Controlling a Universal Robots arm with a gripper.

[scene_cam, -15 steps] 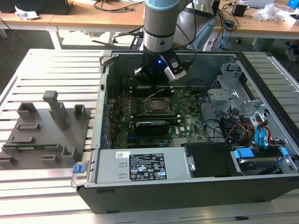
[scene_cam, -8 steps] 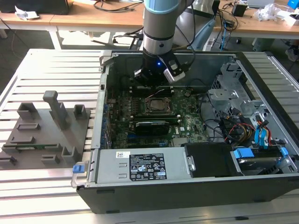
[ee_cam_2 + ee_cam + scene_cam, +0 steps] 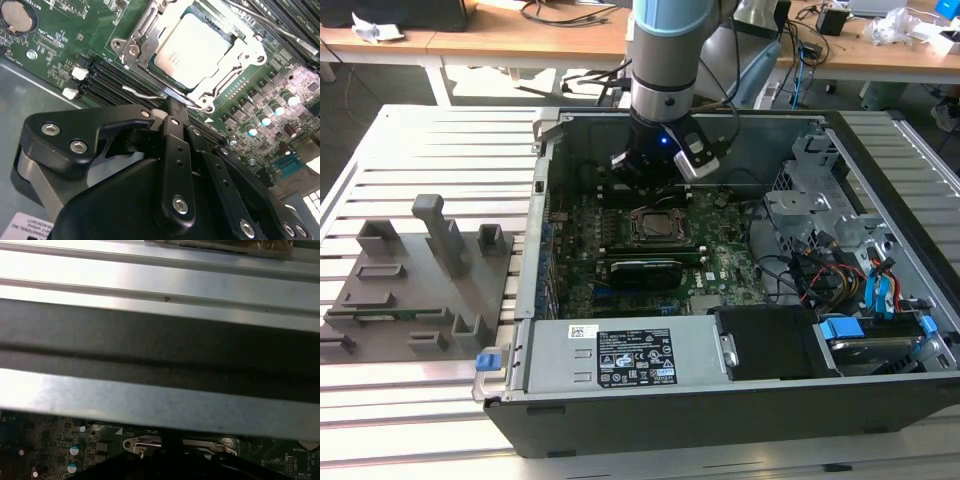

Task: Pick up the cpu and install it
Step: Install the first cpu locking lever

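Observation:
The cpu (image 3: pixel 195 47), a flat square chip with a shiny silvery top, lies inside the socket frame (image 3: pixel 131 46) on the green motherboard (image 3: pixel 65 45); the frame's metal bracket surrounds it. In the exterior view the cpu (image 3: pixel 655 224) sits mid-board inside the open computer case (image 3: pixel 720 400). My gripper (image 3: pixel 657 188) hangs just behind and above the socket. In the second wrist view the gripper (image 3: pixel 175 104) has its black fingers (image 3: pixel 172 130) drawn together, shut on nothing, tips a short way from the socket's edge.
A grey fixture tray (image 3: pixel 420 270) with upright pegs lies on the slatted table at the exterior view's left. Drive cages and cables (image 3: pixel 840 270) fill the case's right side. The power supply (image 3: pixel 630 355) sits at the front. The case wall (image 3: pixel 160 340) rises close behind the gripper.

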